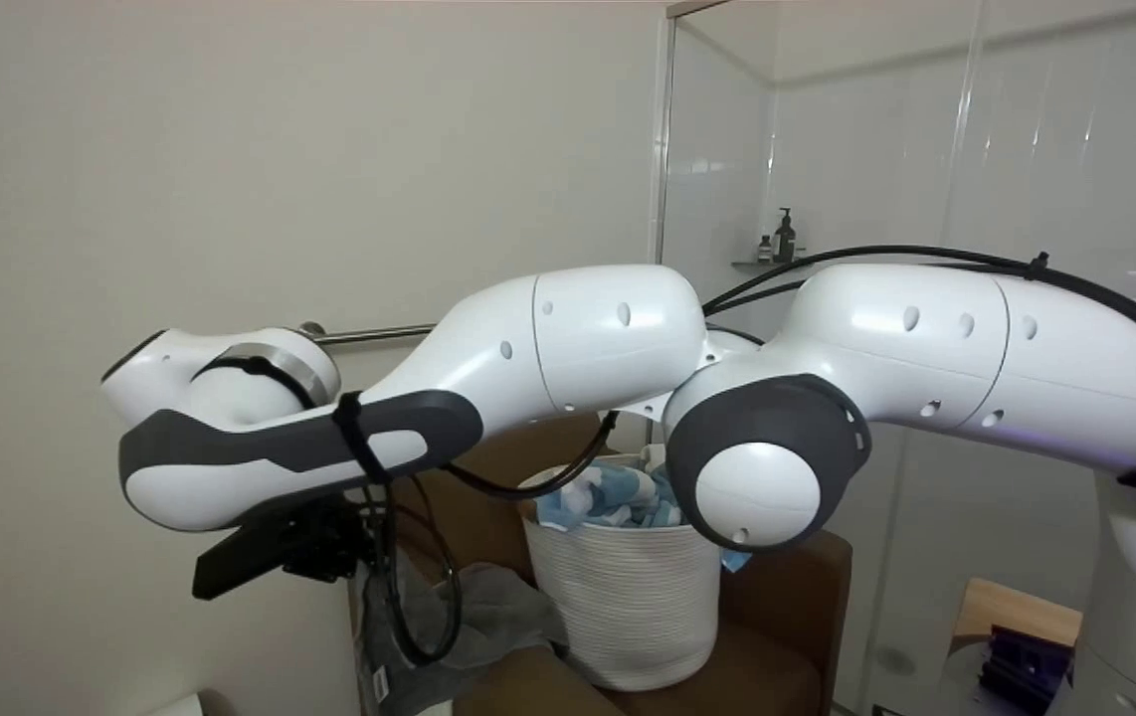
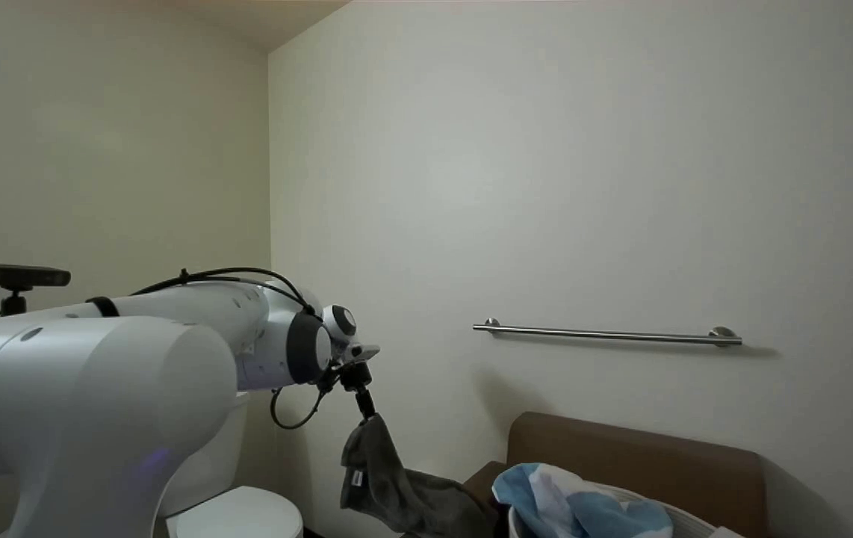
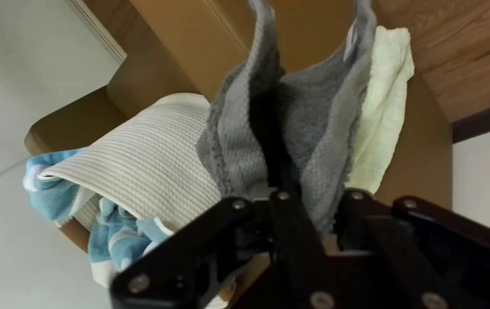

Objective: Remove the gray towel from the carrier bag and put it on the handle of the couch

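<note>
Gray towel [image 2: 411, 493], one: soft, limp, probably light; gathered end pinched in gripper [image 2: 368, 415], lower part at armrest [image 1: 533, 686] edge; best held by bunched folds.

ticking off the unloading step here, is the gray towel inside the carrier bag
No: in an exterior view, the gray towel hangs from the gripper, outside the carrier bag.
</note>
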